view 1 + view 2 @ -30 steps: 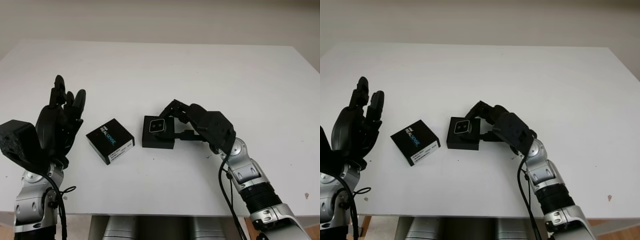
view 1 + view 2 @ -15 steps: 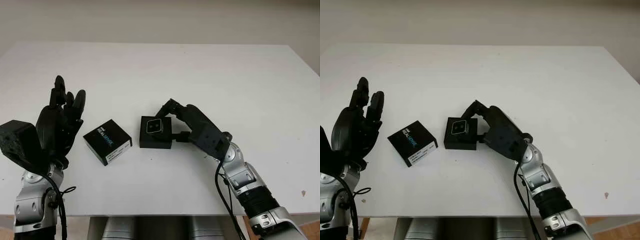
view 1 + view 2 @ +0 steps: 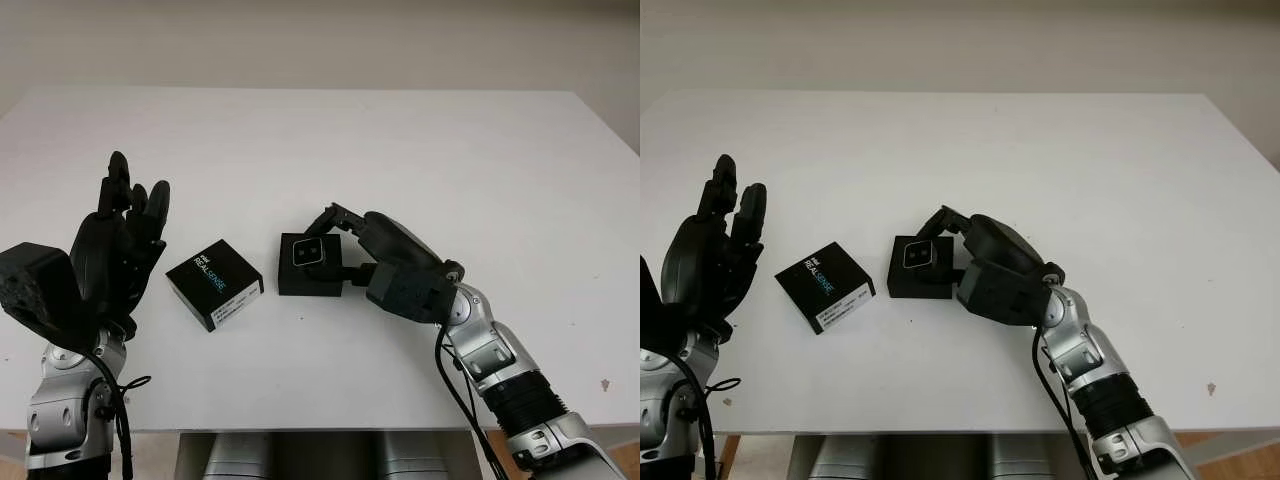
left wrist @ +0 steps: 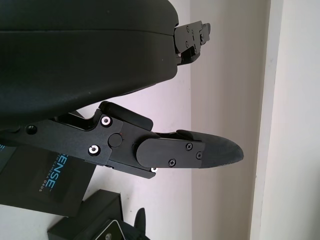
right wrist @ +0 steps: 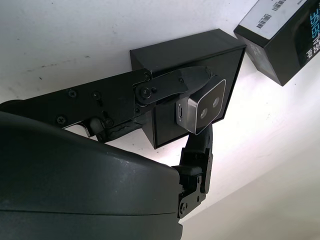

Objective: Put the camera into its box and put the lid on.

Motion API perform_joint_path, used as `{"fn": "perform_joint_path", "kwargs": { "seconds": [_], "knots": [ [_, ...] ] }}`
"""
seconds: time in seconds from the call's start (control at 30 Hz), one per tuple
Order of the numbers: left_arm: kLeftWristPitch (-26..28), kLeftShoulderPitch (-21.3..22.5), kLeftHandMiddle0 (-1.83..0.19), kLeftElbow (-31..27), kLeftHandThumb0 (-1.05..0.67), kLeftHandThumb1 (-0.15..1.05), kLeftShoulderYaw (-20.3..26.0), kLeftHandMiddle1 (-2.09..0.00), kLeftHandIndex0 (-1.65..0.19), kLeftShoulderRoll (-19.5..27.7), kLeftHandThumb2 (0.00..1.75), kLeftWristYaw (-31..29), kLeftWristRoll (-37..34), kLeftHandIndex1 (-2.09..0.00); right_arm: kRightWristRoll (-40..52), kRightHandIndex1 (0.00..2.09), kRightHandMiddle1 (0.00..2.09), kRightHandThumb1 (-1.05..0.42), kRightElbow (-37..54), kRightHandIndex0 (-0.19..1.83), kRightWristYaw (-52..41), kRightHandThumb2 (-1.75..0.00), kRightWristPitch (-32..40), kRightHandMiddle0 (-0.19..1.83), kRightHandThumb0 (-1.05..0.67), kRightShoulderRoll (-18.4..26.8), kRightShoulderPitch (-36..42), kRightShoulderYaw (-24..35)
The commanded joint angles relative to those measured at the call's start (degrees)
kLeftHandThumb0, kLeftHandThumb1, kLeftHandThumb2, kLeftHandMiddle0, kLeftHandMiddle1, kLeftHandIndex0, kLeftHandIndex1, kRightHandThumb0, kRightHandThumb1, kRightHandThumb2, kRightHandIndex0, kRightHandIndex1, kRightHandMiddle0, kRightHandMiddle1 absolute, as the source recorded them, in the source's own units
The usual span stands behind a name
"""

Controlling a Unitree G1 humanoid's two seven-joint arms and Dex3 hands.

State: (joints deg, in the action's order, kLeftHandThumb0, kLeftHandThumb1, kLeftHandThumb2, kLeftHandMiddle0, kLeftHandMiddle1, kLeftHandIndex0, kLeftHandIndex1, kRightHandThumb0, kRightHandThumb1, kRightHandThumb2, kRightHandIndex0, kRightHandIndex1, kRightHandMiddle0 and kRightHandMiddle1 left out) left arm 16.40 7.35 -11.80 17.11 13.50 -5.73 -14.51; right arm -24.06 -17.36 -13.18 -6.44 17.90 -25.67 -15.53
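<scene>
The small silver camera (image 3: pixel 308 253) rests between the fingers of my right hand (image 3: pixel 332 244), in the open black box (image 3: pixel 309 283) at the table's middle. In the right wrist view the camera (image 5: pixel 205 107) sits against the box's dark inner face (image 5: pixel 200 55), lenses facing up; whether it is fully seated I cannot tell. The black lid (image 3: pixel 215 284), printed with white lettering and a barcode label, lies flat on the table just left of the box. My left hand (image 3: pixel 125 215) is open and raised above the table, left of the lid.
The white table (image 3: pixel 420 140) stretches wide behind and to the right of the box. Its front edge runs close below both forearms. The lid (image 4: pixel 50 182) lies near the left hand's fingers.
My right wrist has rolled so the hand's back bulks up closer to the box, with the camera resting in the box. The left hand and lid have stayed put.
</scene>
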Motion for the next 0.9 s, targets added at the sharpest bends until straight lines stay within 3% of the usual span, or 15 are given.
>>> {"fn": "perform_joint_path", "kwargs": {
  "seconds": [0.0,0.37,0.87],
  "knots": [
    [0.4,0.7,0.19,-0.5,-0.70,1.05,0.1,0.00,0.19,0.7,0.32,0.0,0.1,0.00,-0.3,0.03,0.65,-0.93,1.7,0.17,-0.6,-0.05,0.1,0.24,-0.53,-0.2,0.5,-0.9],
    [1.8,1.0,0.19,-1.2,-0.70,1.05,0.4,-0.01,0.19,0.8,0.29,0.6,-0.1,-0.02,2.1,0.04,0.33,-0.90,7.6,0.10,-1.4,-0.05,2.4,0.21,-0.58,2.3,-1.6,3.8],
    [1.1,1.0,0.19,-0.6,-0.69,1.05,0.3,0.00,0.19,0.7,0.31,-0.1,-0.2,0.00,3.7,0.05,0.26,-0.88,14.3,0.10,-2.1,-0.05,6.0,0.22,-0.55,4.3,-5.0,7.8]
  ]
}}
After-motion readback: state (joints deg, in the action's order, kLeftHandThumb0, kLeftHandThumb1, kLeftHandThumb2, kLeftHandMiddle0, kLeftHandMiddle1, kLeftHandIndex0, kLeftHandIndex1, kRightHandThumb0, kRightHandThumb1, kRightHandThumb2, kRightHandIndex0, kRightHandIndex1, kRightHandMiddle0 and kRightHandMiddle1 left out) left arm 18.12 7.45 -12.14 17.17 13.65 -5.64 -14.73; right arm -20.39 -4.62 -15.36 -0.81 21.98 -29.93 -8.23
